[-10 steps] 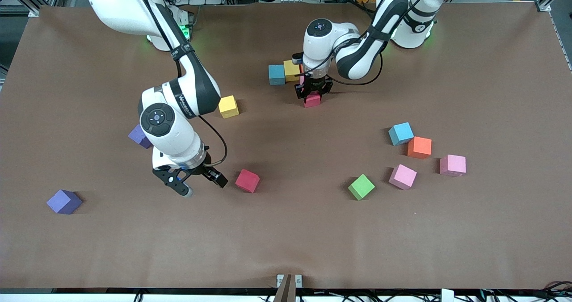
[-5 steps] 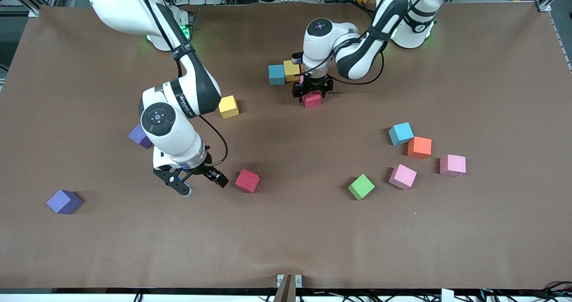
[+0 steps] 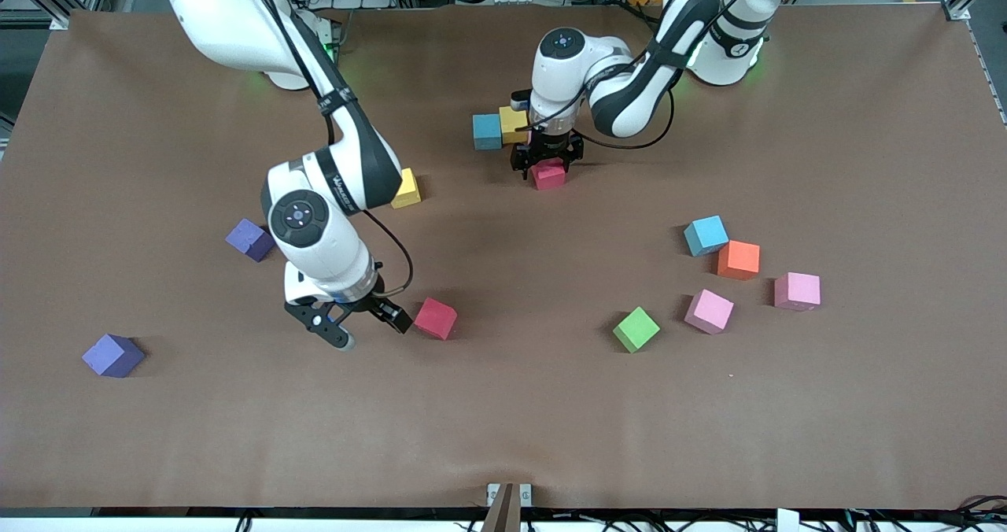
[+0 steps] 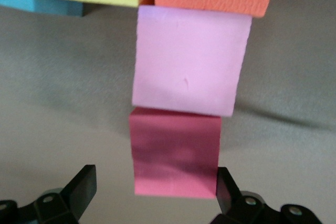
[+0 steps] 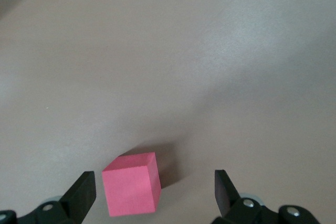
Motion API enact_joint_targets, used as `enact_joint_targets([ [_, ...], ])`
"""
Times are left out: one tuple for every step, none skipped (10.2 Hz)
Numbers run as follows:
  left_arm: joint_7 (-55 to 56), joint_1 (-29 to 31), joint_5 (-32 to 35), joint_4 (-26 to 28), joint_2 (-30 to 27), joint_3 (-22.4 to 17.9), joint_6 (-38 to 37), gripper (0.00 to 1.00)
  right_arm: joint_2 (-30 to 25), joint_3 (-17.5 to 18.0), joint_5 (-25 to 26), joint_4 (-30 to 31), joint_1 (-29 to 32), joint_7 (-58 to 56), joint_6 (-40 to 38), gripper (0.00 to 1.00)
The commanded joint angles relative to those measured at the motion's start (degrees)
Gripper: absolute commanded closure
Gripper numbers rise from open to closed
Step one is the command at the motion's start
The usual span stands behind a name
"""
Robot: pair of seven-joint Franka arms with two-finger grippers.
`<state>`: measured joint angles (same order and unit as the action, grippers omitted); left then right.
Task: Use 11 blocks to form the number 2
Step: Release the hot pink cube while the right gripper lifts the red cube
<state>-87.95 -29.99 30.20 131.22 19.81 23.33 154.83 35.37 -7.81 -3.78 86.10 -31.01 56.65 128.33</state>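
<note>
Left gripper (image 3: 547,160), upper centre of front view, fingers spread, straddling a red block (image 3: 548,174) resting on the bench (image 3: 503,406) (touching a pink block (image 4: 188,64) in the started number 2 (image 4: 184,40)). Right gripper (image 3: 363,326), lower-middle frame, fingers spread beside second red block (image 3: 436,318).

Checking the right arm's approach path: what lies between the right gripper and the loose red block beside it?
Nothing: in the right wrist view only bare table separates the open right gripper from the red block.
</note>
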Motion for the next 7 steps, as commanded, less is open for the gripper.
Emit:
enact_joint_targets([
  [-0.55,5.09,0.3,1.06,-4.86,3.81,-0.93,0.0,2.77,-1.25,-0.36,-3.39,-1.34,-0.75,-0.37,0.0],
  [-0.55,9.21,-0.75,0.71,-6.0,7.22,-3.37,0.0,3.29,-1.16,-0.44,-3.48,-1.51,-0.84,-0.19,0.0],
  [-0.64,13.6,-1.28,-0.25,-7.49,10.65,-6.01,0.0,3.91,-1.25,-0.62,-3.65,-2.04,-0.75,0.25,0.0],
  [-0.64,17.56,-2.24,-1.74,-8.29,13.56,-9.69,0.0,4.78,-1.25,-0.79,-4.79,-2.39,-0.67,0.16,0.0],
  [-0.73,20.56,-3.64,-5.15,-8.38,15.59,-14.94,0.0,5.75,-1.25,-0.79,-5.67,-3.0,-0.66,0.16,0.0],
  [-0.64,22.94,-6.7,-10.57,-8.3,15.78,-21.87,0.0,7.15,-1.25,-0.79,-6.98,-3.62,-0.66,0.16,0.0],
  [-0.73,24.53,-9.0,-16.63,-7.43,15.52,-28.29,0.0,8.38,-1.25,-0.88,-8.39,-4.15,-0.49,0.25,0.0],
])
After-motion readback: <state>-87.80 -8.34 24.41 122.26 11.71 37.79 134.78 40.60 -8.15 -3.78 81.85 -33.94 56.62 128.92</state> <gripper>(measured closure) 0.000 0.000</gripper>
